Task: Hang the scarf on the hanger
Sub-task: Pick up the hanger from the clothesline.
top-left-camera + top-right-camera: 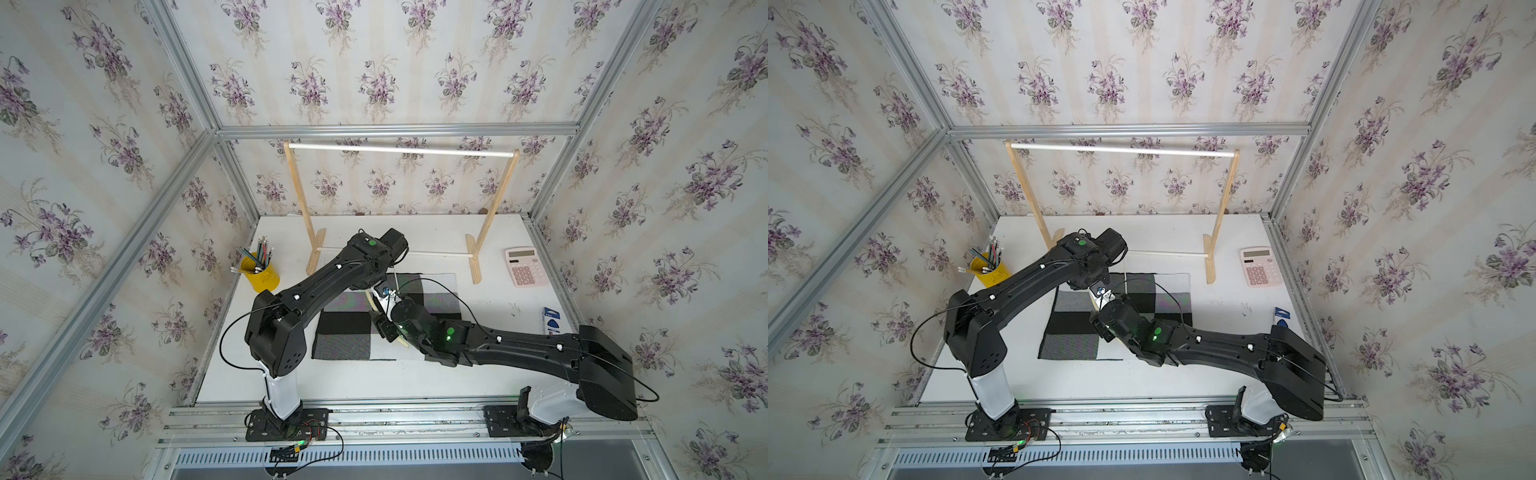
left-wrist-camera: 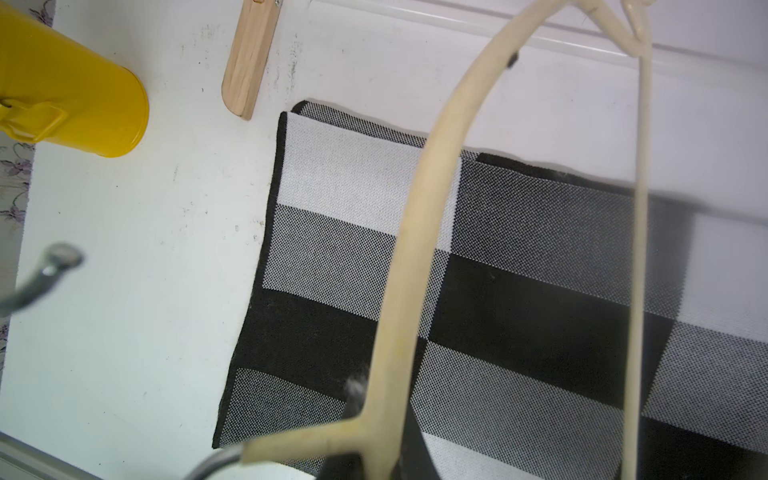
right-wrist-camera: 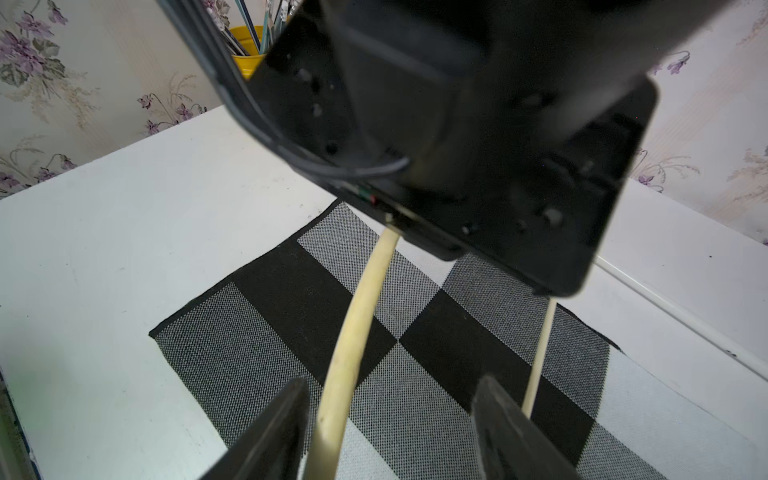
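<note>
risk: above the desk (image 1: 415,374) and the scarf (image 1: 345,328), the hanger (image 2: 409,249) may twist in the left tool (image 1: 384,291) if the right tool (image 3: 392,428) closes off-centre on its curved arm. scarf: flat on the desk, black, grey and white checks. hanger: pale cream plastic, clamped aloft by the left tool; right tool jaws apart, straddling the arm.

Soft, even, bright light fills both top views, leaving only faint shadows on the white table (image 1: 374,382), and the wide lens splays the walls (image 1: 62,208) outward at the edges. In the left wrist view, the hanger (image 2: 411,257) is soft near the lens. In the right wrist view, the dark left arm (image 3: 457,124) looms out of focus.
</note>
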Motion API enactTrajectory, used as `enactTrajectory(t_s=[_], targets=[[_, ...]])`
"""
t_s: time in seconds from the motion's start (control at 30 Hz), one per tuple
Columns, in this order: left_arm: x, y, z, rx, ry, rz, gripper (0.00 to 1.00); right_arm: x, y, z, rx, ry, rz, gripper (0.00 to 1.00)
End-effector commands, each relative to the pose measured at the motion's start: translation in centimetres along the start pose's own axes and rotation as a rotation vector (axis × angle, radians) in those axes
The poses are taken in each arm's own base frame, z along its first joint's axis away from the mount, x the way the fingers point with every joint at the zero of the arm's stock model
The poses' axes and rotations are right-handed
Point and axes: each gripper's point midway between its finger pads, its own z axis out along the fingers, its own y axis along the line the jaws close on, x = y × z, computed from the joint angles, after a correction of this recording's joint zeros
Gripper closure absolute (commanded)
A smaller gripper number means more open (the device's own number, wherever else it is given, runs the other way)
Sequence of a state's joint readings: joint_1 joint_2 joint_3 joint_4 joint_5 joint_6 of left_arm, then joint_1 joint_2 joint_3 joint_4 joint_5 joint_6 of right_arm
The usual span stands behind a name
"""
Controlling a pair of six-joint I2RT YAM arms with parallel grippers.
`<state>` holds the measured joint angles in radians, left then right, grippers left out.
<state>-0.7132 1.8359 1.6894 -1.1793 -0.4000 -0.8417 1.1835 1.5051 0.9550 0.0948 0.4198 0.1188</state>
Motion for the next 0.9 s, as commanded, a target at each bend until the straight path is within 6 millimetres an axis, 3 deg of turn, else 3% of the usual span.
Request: enactTrajectory(t_s=[0.0, 0.07, 0.1, 0.4, 0.63, 0.87], targets=[[-0.2, 0.2, -0.4, -0.001, -0.011, 0.001, 1.0, -0.3, -0.1, 0.3, 0.019, -0.005, -0.007, 0.58], [-0.3, 0.3, -0.4, -0.001, -0.015, -0.001, 1.0, -0.3, -0.2, 0.4, 0.032, -0.005, -0.007, 0.91], [-0.3, 0.3, -0.5, 0.001, -0.017, 0.0, 1.0, -0.3, -0.3, 0.4, 0.036, -0.007, -0.006, 1.0], [-1.1, -1.0, -2.1, 0.102, -0.036, 0.035, 0.98, -0.6, -0.6, 0.3, 0.051, -0.033, 0.011, 1.0], [-1.1, -2.7, -3.0, 0.214, -0.036, 0.087, 0.63, -0.9, -1.1, 0.1, 0.068, -0.065, 0.046, 1.0], [-0.7, -4.4, -4.3, 0.338, -0.025, 0.124, 0.49, -1.2, -1.8, -0.3, 0.098, -0.104, 0.086, 1.0]])
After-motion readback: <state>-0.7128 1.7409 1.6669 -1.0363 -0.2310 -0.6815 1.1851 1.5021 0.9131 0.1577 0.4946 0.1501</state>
